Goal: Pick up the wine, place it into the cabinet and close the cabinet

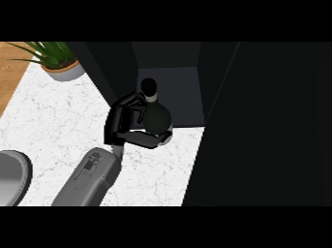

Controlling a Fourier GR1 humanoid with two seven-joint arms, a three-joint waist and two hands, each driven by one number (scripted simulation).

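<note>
the left hand has its fingers and thumb curled round the wine bottle (standing upright) at the open cabinet.

No text, label, brand, number or sign can be read anywhere you look on this kitchen counter. The wine bottle, standing at the middle of the scene, offers you only a dark body and a pale band at the neck, with no lettering that can be made out.
</note>
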